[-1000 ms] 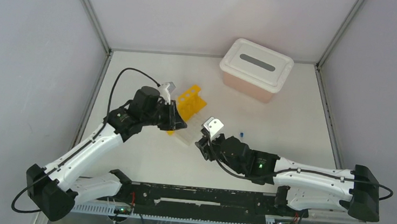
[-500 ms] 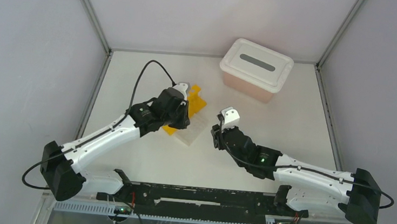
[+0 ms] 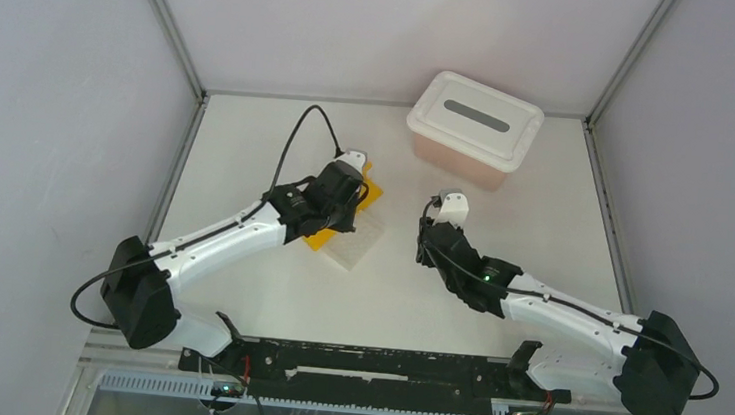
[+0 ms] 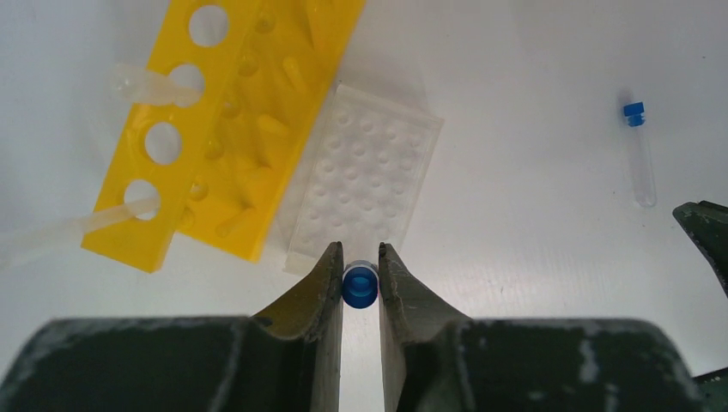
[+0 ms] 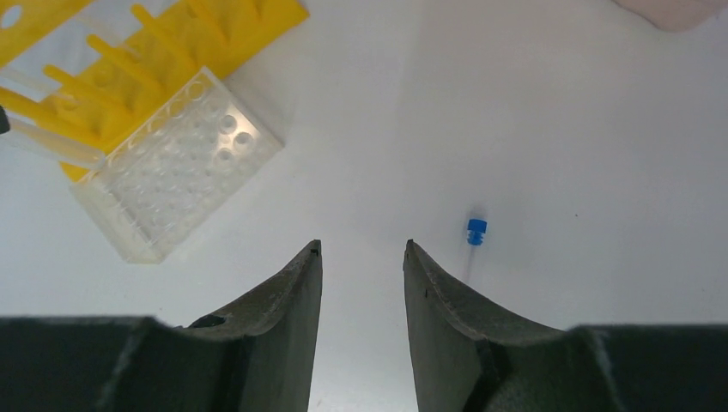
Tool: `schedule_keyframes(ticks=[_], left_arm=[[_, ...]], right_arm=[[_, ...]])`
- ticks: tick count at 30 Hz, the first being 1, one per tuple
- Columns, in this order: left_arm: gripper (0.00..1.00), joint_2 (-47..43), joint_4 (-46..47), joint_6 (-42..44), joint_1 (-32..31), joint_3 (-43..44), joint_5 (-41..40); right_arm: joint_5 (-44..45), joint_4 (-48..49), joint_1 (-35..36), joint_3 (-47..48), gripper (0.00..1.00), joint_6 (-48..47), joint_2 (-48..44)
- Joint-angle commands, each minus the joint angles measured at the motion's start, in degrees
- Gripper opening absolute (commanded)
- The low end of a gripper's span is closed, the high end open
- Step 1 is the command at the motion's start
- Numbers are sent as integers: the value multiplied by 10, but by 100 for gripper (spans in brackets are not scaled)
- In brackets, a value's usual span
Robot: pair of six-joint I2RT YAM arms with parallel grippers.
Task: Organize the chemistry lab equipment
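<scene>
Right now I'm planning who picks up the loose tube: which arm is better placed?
Probably right. Its jaws stand open and empty near the loose tube; the left jaws are shut on another tube by the clear rack.

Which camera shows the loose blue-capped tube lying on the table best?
Left wrist view: the loose tube shows whole, blue cap and clear body. Right wrist view shows its cap, the body only faintly. The top view doesn't show it.

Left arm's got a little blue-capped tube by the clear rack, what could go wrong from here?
The left fingers pinch the blue-capped tube narrowly, so it may slip or tilt and miss the small wells of the clear grid rack. The open right fingers could nudge the loose tube and roll it away.
</scene>
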Motion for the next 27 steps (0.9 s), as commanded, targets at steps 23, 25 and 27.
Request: schedule_keyframes(ticks=[23, 25, 27], left_arm=[[6, 62, 131, 36, -14, -14, -57], [5, 63, 133, 33, -15, -22, -59], [5, 63, 137, 30, -16, -31, -63]], right_arm=[[-53, -26, -80, -26, 53, 81, 29], [-55, -27, -82, -27, 53, 82, 31], [-57, -25, -83, -29, 53, 84, 33]])
